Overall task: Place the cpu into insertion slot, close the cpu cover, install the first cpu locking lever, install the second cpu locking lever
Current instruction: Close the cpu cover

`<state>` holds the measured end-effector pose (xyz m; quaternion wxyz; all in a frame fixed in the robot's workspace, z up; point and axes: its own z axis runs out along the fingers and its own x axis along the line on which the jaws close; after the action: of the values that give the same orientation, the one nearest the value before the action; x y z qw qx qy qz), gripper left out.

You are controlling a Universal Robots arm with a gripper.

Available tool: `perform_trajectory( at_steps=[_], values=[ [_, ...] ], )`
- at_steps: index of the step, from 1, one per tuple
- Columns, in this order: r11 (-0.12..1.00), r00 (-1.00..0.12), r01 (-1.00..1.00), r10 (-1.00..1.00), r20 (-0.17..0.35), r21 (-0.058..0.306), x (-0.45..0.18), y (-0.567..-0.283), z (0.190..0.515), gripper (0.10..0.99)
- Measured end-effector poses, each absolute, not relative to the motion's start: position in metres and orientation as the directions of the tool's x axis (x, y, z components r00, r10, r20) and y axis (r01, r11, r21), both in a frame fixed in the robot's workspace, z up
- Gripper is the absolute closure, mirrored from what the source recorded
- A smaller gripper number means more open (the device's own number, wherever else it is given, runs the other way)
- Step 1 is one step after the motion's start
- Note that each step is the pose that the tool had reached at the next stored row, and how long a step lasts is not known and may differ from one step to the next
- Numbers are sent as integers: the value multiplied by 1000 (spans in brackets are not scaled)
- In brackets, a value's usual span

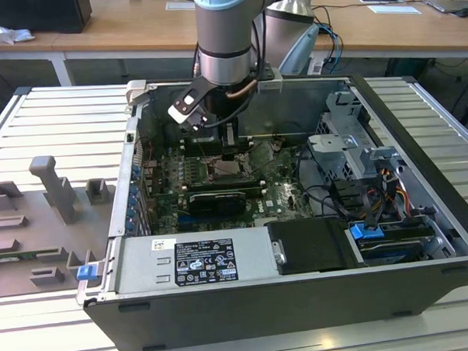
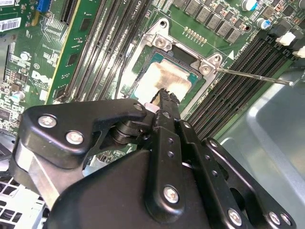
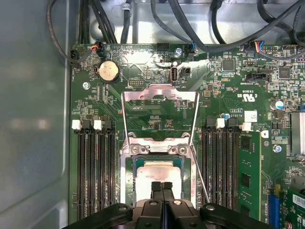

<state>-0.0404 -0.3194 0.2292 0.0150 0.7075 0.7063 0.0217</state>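
The cpu (image 3: 159,171) lies flat in the insertion slot (image 3: 127,176), its pale metal top facing up; the second wrist view shows the cpu (image 2: 164,76) inside the slot's metal rim (image 2: 159,42). The cpu cover (image 3: 159,93) is swung open, away from the slot on its hinge, and the board shows through its window. My gripper (image 3: 162,185) is shut, fingertips pressed together right over the chip's near edge, nothing between them. In the exterior view the gripper (image 1: 229,151) hangs low over the slot (image 1: 232,169). A thin locking lever (image 2: 252,76) sticks out unlatched beside the slot.
Long memory slots (image 3: 93,171) flank the socket on both sides. Cables (image 3: 214,28) run along the case wall behind the board. A black card (image 1: 216,201), a power supply (image 1: 195,259) and a drive cage (image 1: 349,151) crowd the case.
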Motion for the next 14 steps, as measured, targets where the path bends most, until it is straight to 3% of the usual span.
perform_trajectory(
  at_steps=[14],
  values=[
    [-2,2,999,1000,9,46,-37,-319,232,980]
  ],
)
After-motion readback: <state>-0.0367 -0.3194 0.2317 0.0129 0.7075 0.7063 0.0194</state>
